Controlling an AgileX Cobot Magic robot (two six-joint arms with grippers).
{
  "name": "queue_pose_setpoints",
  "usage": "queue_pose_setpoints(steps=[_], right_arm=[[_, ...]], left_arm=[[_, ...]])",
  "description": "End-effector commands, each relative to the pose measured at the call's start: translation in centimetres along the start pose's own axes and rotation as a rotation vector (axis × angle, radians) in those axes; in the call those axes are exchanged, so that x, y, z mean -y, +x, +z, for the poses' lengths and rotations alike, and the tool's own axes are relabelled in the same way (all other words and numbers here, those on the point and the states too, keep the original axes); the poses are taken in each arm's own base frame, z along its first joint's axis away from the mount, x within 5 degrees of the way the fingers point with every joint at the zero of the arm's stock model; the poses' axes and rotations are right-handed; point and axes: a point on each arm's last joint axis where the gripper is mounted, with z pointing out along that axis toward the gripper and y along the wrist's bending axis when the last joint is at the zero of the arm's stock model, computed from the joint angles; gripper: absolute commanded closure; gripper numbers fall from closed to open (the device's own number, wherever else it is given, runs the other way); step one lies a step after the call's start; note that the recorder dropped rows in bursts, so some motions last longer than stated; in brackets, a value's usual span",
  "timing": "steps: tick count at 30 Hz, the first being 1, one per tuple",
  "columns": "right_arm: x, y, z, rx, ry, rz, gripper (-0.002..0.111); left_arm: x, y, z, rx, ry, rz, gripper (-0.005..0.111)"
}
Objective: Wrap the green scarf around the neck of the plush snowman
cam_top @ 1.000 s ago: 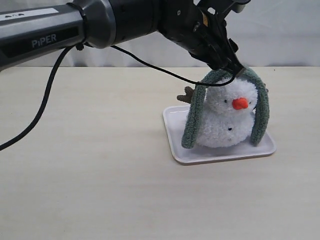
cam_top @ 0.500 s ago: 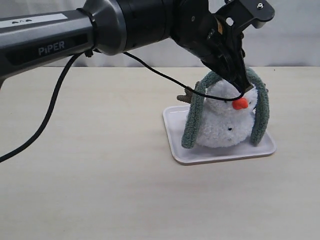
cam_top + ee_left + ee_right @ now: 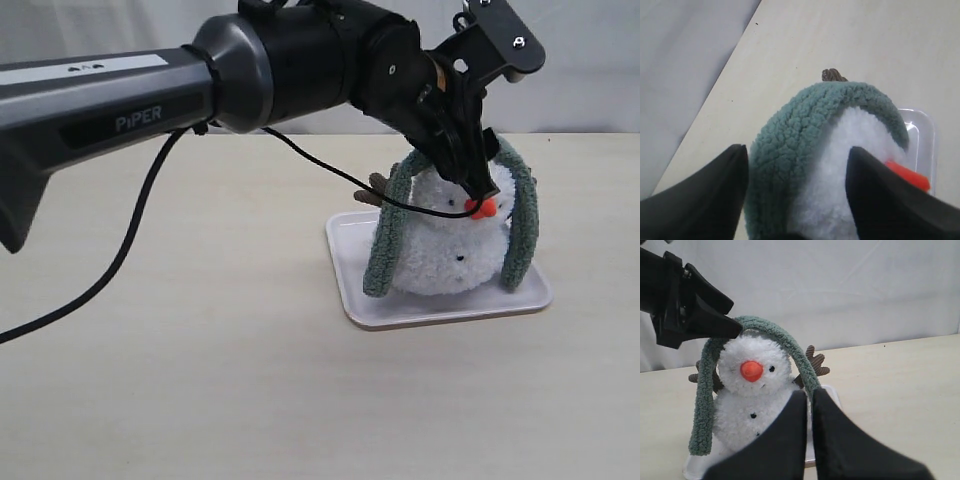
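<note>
The plush snowman [image 3: 445, 255] sits upright on a white tray [image 3: 440, 312]. The green scarf [image 3: 388, 240] lies arched over its head, one end hanging down each side to the tray; none of it lies at the neck [image 3: 450, 222]. My left gripper [image 3: 478, 190] reaches in from the left and is down on the head. In the left wrist view it [image 3: 797, 150] is open, its jaws straddling the scarf [image 3: 790, 135] and the white head [image 3: 840, 165]. My right gripper [image 3: 809, 392] is shut and empty, in front of the snowman [image 3: 747, 405], apart from it.
The left arm's black cable [image 3: 400, 205] sags across the snowman's face. A brown twig arm [image 3: 375, 190] sticks out behind the scarf. Bare beige tabletop [image 3: 200, 330] surrounds the tray, with a white backdrop behind.
The left arm has swung right and lowered, its gripper moving from the top of the scarf's arch down onto the head near the nose. The scarf and snowman have stayed put.
</note>
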Motion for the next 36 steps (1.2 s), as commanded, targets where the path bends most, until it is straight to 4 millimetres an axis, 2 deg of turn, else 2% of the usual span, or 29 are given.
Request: queue_pose_setpoints(steps=[1,7,10,13,22,25,27,29,31,32,36], right_arm=[[0.0,0.1,0.0,-0.007,0.000,-0.014,0.104],[0.0,0.1,0.0,-0.007,0.000,-0.014,0.104],[0.0,0.1,0.0,-0.007,0.000,-0.014,0.104],[0.0,0.1,0.0,-0.007,0.000,-0.014,0.104],[0.0,0.1,0.0,-0.007,0.000,-0.014,0.104],[0.0,0.1,0.0,-0.007,0.000,-0.014,0.104],[0.0,0.1,0.0,-0.007,0.000,-0.014,0.104],[0.0,0.1,0.0,-0.007,0.000,-0.014,0.104],[0.0,0.1,0.0,-0.007,0.000,-0.014,0.104],[0.0,0.1,0.0,-0.007,0.000,-0.014,0.104],[0.0,0.1,0.0,-0.007,0.000,-0.014,0.104]], left_arm=[[0.1,0.0,1.1,0.046,-0.025,0.007,0.065],[0.1,-0.1,1.3,0.079,-0.044,0.008,0.095],[0.0,-0.3,1.4,0.101,-0.055,0.008,0.103],[-0.1,-0.2,1.4,0.098,-0.059,0.019,0.107],[-0.3,0.2,1.4,0.070,-0.061,0.034,0.107],[-0.2,0.2,0.8,0.026,-0.038,0.038,0.107],[-0.4,-0.1,0.0,0.021,-0.036,0.037,0.106],[-0.5,-0.2,-0.2,0.010,-0.041,0.054,0.097],[-0.5,-0.1,-0.3,0.001,-0.037,0.054,0.076],[-0.5,-0.1,-0.3,0.001,-0.037,0.054,0.069],[-0.3,0.2,0.4,0.003,-0.037,0.054,0.065]])
